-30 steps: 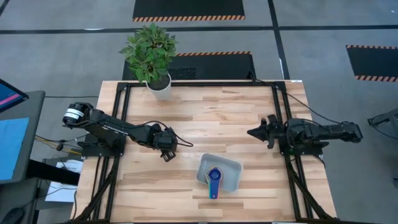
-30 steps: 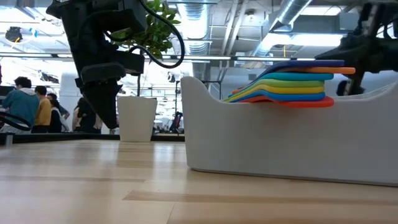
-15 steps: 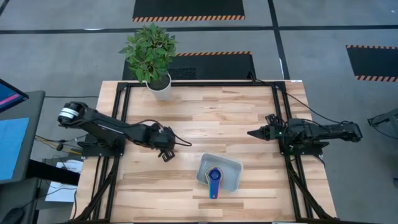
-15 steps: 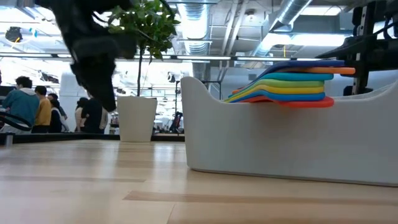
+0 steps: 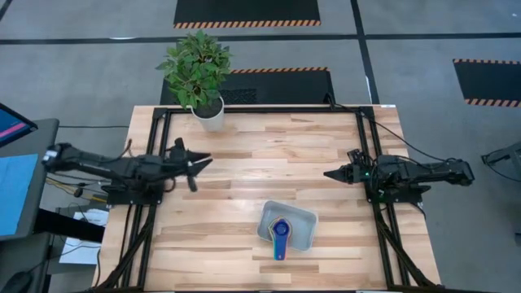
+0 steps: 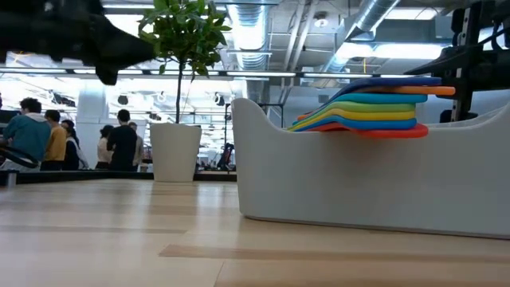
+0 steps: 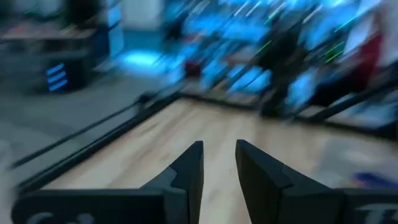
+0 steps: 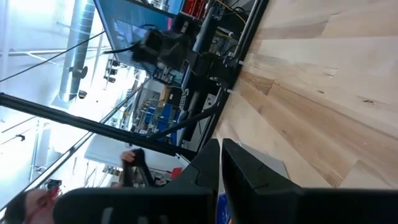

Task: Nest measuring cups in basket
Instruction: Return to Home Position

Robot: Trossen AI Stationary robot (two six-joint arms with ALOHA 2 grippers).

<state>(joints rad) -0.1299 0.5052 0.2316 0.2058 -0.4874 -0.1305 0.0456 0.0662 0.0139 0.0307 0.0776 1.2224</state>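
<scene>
High view: measuring cups (image 5: 280, 233) sit nested in basket (image 5: 303, 221), near 6 o'clock edge of table (image 5: 269, 155). Basket lies at 4 o'clock from left gripper (image 5: 202, 161) and 7 o'clock from right gripper (image 5: 330, 173), well apart from both. Bare board between grippers.
Low view: measuring cups' handles fan out above basket rim.
Left wrist view: fingers (image 7: 186, 179) slightly apart, nothing between.
Right wrist view: fingers (image 8: 249, 176) pressed together, empty.
</scene>
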